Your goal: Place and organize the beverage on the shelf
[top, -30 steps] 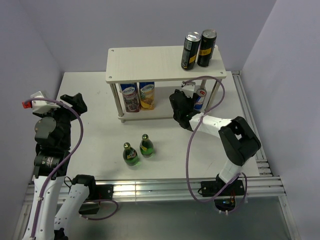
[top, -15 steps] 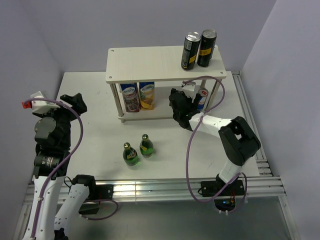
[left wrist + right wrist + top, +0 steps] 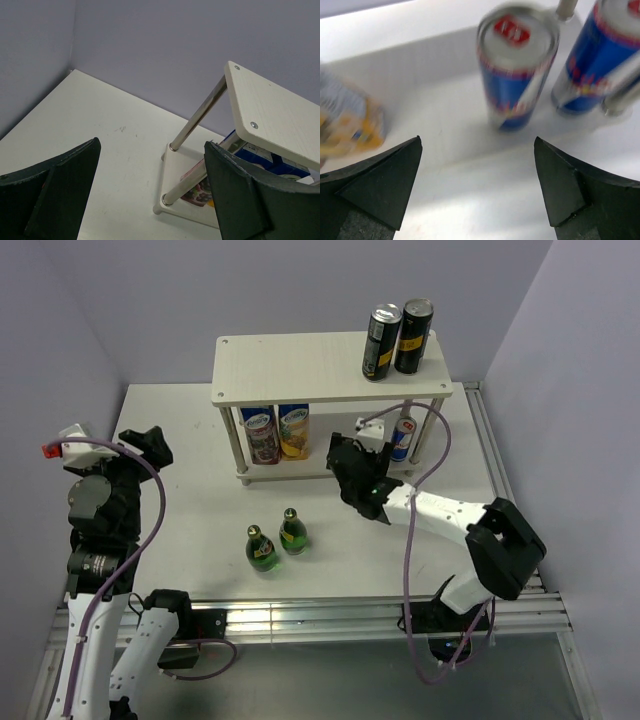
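Two slim blue-and-silver cans [image 3: 517, 70] [image 3: 605, 55] stand upright on the lower board of the shelf [image 3: 300, 365], at its right end; only one can [image 3: 403, 436] shows from above. My right gripper [image 3: 477, 142] [image 3: 345, 450] is open just in front of that tier, clear of the cans, with nothing between its fingers. Two tall black cans [image 3: 381, 342] [image 3: 413, 336] stand on the top board's right end. Two green glass bottles [image 3: 261, 549] [image 3: 292, 532] stand on the table in front of the shelf. My left gripper [image 3: 151, 145] [image 3: 148, 443] hangs open and empty at the far left.
Two colourful drink cartons [image 3: 261, 433] [image 3: 294, 430] occupy the left half of the lower tier. The shelf's metal legs [image 3: 197, 117] stand at its corners. Purple walls close in the table at the back and sides.
My right gripper has opened, leaving a blue-and-silver can on the lower tier, and has drawn back toward the left and the near side. The left arm has not moved.
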